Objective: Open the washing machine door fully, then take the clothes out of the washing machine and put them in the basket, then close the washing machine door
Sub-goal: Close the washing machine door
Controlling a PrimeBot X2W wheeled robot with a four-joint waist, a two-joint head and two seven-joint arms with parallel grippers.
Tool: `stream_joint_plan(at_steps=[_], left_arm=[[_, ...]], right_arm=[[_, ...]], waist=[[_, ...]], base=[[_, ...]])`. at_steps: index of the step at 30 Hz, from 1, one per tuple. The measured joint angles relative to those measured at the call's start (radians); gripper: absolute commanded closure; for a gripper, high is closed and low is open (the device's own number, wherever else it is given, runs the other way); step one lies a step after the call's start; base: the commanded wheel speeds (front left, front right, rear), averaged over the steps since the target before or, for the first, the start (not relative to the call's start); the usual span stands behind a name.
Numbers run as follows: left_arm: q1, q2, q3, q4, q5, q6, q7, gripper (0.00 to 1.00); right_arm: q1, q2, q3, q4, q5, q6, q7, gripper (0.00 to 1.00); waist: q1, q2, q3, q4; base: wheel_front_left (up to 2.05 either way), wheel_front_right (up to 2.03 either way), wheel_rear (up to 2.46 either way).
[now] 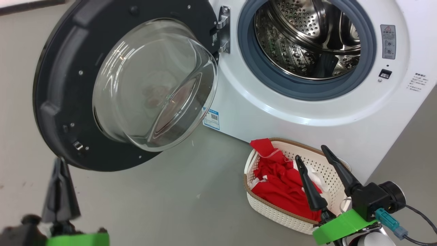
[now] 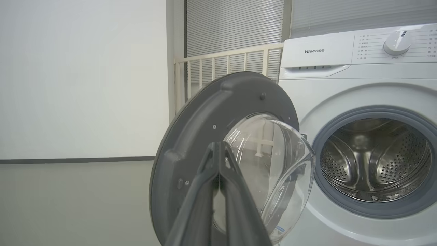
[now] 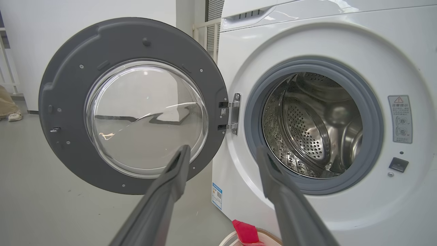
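The washing machine takes up the upper right of the head view, a white front-loader with its perforated steel drum open to the room inside a grey rubber ring. The washing machine door is swung wide on its hinge and fills the upper left. Its dark inner face is turned this way and the clear glass bowl bulges out of it.

On the floor at the machine's foot, lower right of centre, sits the basket. The clothes lie inside it in a red heap with a bit of white showing, and one red corner stands up above the back rim.

The right gripper hangs over the basket's right half with its two dark fingers spread apart and nothing between them. The left gripper is in the lower left corner, fingers pressed together and empty, tips up by the door's lower rim. From here I can't say whether they touch it.

A small blue label is stuck low on the machine's front, just right of the glass bowl.
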Motion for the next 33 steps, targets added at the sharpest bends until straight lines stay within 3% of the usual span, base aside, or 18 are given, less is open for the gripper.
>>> stream_joint_plan(at_steps=[5, 9, 18, 29, 33], left_arm=[[-0.116, 0.049, 0.043, 0.019, -0.042, -0.038, -0.001, 1.00], [-0.229, 0.054, 0.094, 0.069, -0.165, -0.079, 0.007, 1.00], [-0.542, 0.099, 0.197, 0.350, -0.359, -0.128, 0.060, 1.00], [-0.874, 0.145, 0.330, 0.804, -0.569, -0.128, 0.176, 1.00], [-0.920, 0.164, 0.365, 0.912, -0.614, -0.119, 0.216, 1.00]], right_arm=[[0.014, 0.000, -0.008, 0.000, 0.003, 0.000, 0.000, 0.00], [0.023, 0.000, -0.016, -0.002, 0.012, 0.000, 0.000, 0.00], [0.056, 0.001, -0.042, -0.003, 0.027, 0.000, 0.000, 0.00], [0.061, 0.002, -0.042, -0.007, -0.004, 0.000, 0.000, 0.00], [0.060, 0.001, -0.040, -0.005, -0.013, 0.000, 0.000, 0.00]], waist=[[0.0000, 0.0000, -0.016, -0.011], [0.0000, 0.0000, -0.027, -0.019], [0.0000, 0.0000, -0.043, -0.036], [0.0000, 0.0000, -0.012, -0.063], [0.0000, 0.0000, 0.001, -0.079]], base=[[0.00, 0.00, 0.00], [0.00, 0.00, 0.00], [0.00, 0.00, 0.00], [0.00, 0.00, 0.00], [0.00, 0.00, 0.00]])
